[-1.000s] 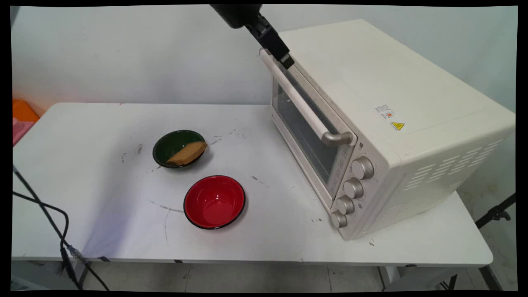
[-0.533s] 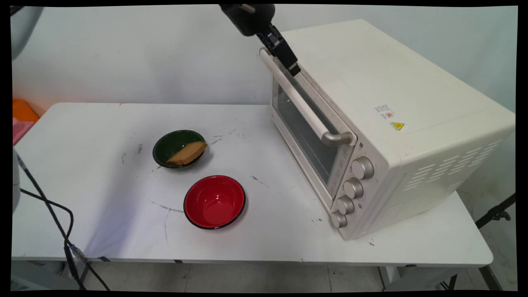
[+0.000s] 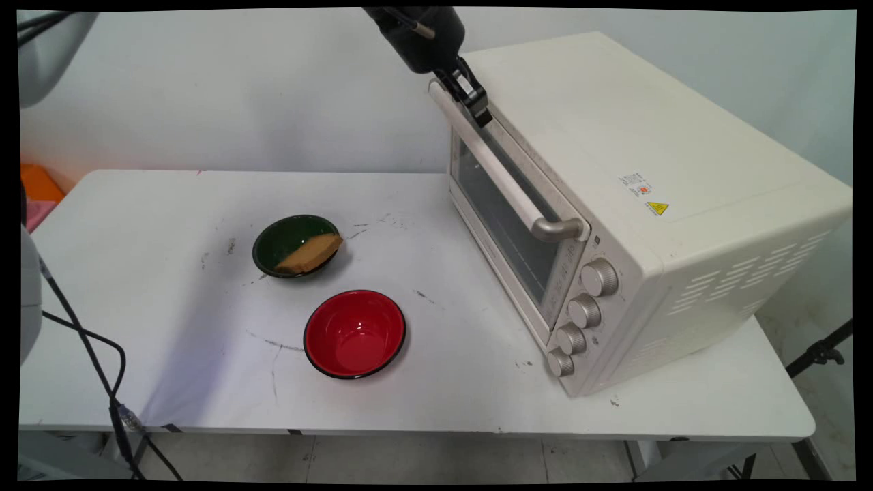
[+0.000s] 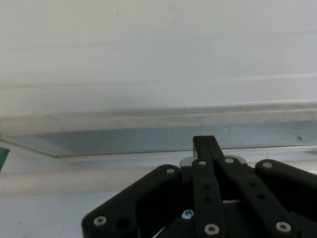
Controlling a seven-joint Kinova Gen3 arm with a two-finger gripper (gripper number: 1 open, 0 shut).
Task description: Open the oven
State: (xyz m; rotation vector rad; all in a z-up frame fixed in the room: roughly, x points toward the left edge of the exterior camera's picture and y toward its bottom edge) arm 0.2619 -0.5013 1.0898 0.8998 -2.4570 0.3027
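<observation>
On the left, black cables point(image 3: 95, 354) hang down over the white table point(image 3: 170, 204). Next comes a green bowl point(image 3: 286, 235) with a brown slice point(image 3: 310, 254) lying in it, one end poking over the rim. Just beside it, nearer to us, is a red bowl point(image 3: 354, 334) with nothing in it.

Then comes the gripper point(image 3: 479, 112), up high. Its fingers are pressed together and hold nothing. Its tip sits at the far end of the handle point(image 3: 498, 170), at the top edge of the door point(image 3: 505, 225). I cannot tell if it touches the handle. In the hand view the gripper point(image 4: 204, 141) points at the door's glass point(image 4: 124, 141), very close.

On the right stands the oven point(image 3: 648, 204). Its door is shut. Four knobs point(image 3: 583, 310) sit in a row beside the door. The slice is not in the oven.
</observation>
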